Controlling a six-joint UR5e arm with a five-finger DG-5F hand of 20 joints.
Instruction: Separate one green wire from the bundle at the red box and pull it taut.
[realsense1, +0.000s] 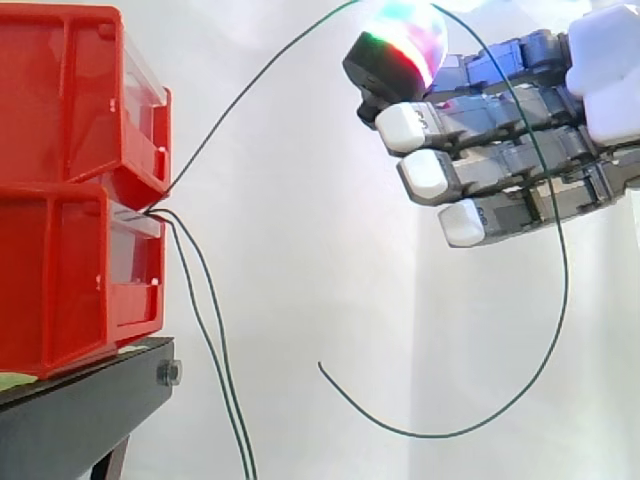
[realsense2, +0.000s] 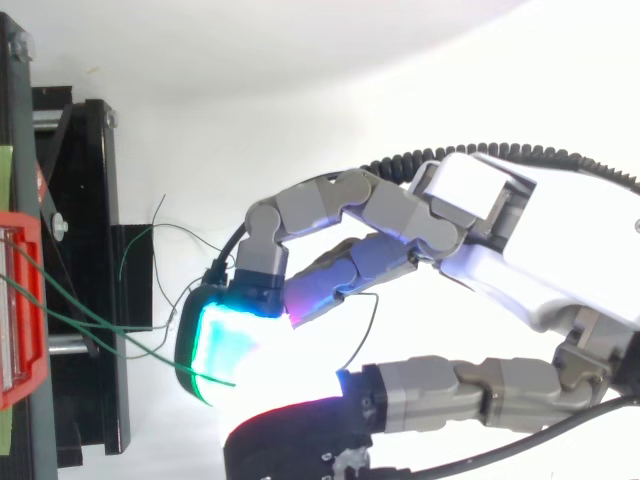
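Observation:
Two red bins (realsense1: 70, 180) are stacked at the left on a black stand (realsense1: 80, 410). Green wires come out of the gap between them. One green wire (realsense1: 250, 85) arcs up and right to my hand (realsense1: 520, 130), still curved. It reaches the glowing pads (realsense1: 405, 35) of a curled finger and the thumb, which meet on it. The top view has the same wire (realsense2: 100, 320) running from the bin (realsense2: 20, 300) to the cyan pad (realsense2: 215, 340). In front of the other fingers the wire's tail (realsense1: 440, 432) drops in a wide slack loop. The other fingers lie straight, pointing toward the bins.
Two more green wires (realsense1: 205, 320) hang from the same gap straight down past the stand's edge. Short loose wire ends (realsense2: 150, 235) stick out near the stand in the top view. A white curtain backs the scene; open space lies between the bins and the hand.

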